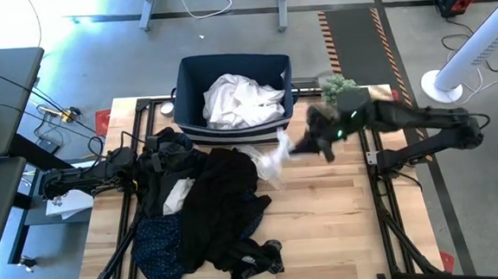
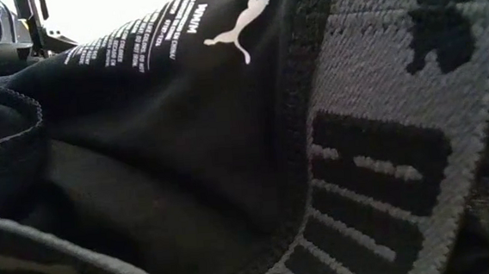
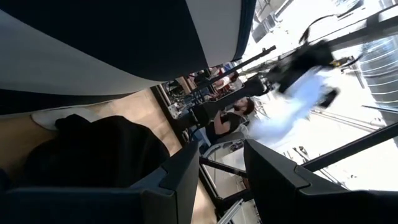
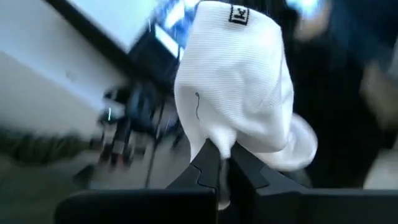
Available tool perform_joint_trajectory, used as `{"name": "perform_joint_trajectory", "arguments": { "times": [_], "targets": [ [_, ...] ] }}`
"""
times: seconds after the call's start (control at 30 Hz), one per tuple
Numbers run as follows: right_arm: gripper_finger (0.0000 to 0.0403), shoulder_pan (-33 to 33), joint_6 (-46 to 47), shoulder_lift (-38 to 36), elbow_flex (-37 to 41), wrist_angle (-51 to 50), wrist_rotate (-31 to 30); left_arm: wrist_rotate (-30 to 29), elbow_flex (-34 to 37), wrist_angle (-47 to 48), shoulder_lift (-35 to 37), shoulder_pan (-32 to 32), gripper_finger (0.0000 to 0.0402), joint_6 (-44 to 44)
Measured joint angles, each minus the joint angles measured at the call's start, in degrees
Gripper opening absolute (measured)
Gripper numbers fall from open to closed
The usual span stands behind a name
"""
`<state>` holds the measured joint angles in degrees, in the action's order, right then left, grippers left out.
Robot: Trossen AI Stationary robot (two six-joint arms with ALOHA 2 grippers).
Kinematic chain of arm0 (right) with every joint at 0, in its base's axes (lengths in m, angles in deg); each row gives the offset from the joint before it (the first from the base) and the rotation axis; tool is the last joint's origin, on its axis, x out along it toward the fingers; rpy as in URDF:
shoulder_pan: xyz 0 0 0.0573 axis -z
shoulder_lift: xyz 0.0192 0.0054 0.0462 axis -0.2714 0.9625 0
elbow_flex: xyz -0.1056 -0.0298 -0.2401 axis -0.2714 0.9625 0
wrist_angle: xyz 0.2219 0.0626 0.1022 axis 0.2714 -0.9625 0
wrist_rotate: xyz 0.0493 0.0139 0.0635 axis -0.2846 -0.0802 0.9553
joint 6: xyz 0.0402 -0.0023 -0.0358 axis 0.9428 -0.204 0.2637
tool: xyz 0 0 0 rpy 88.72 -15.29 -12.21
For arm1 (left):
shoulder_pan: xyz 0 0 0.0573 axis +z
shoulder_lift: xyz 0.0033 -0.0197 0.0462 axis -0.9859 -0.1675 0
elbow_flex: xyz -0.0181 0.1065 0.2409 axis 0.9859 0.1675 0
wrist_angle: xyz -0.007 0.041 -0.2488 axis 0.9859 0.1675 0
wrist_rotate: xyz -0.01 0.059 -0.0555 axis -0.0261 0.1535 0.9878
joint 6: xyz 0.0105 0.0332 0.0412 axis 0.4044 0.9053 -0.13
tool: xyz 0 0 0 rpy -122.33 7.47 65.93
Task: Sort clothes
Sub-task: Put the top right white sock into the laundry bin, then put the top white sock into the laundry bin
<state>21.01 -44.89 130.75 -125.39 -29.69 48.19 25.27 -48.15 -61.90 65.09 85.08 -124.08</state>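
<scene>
Pale wood table (image 1: 340, 212) carries a sprawling heap of black clothes (image 1: 222, 202), with the speckled navy garment (image 1: 158, 242) at its near left corner. Behind it, the navy bin (image 1: 190, 82) already holds bunched white clothes (image 1: 242, 99). The right gripper (image 1: 294, 145) pinches a white garment (image 4: 239, 81) just beside the bin's front. The left gripper (image 3: 221, 165) rests at the heap's left edge, fingers parted, gripping nothing.

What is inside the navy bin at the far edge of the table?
The navy bin holds crumpled white garments. Anything under them, and the bin's floor, is covered. The right gripper holds another white garment beside it.
</scene>
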Motion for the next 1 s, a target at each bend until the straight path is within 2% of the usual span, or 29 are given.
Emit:
{"name": "perform_joint_trajectory", "arguments": {
  "times": [0.27, 0.43, 0.53, 0.67, 0.83, 1.0],
  "targets": [
    [0.0005, 6.61, -21.28, 11.61, -24.04, -0.24, -17.61, 0.00, 0.00, 0.00, -0.01, 0.01, 0.0126, 0.04],
    [0.0005, 13.24, -32.77, 20.04, -33.09, -2.17, -25.84, 0.00, 0.00, 0.00, -0.01, 0.01, 0.0126, 0.04],
    [0.0011, 17.41, -33.82, 24.46, -37.05, -5.65, -29.12, 0.02, 0.00, 0.00, -0.01, -0.01, 0.0126, 0.07],
    [0.0055, 21.37, -36.14, 28.55, -40.40, -11.47, -31.01, 0.04, 0.00, 0.01, -0.01, 0.01, 0.0126, 0.11],
    [0.0120, 23.10, -35.89, 30.09, -40.76, -16.07, -29.47, 0.04, 0.00, 0.00, -0.01, -0.01, 0.0126, 0.11],
    [0.0145, 22.38, -35.89, 30.09, -40.84, -19.53, -29.33, 0.05, 0.00, 0.00, -0.01, -0.01, 0.0126, 0.11]
  ]
}}
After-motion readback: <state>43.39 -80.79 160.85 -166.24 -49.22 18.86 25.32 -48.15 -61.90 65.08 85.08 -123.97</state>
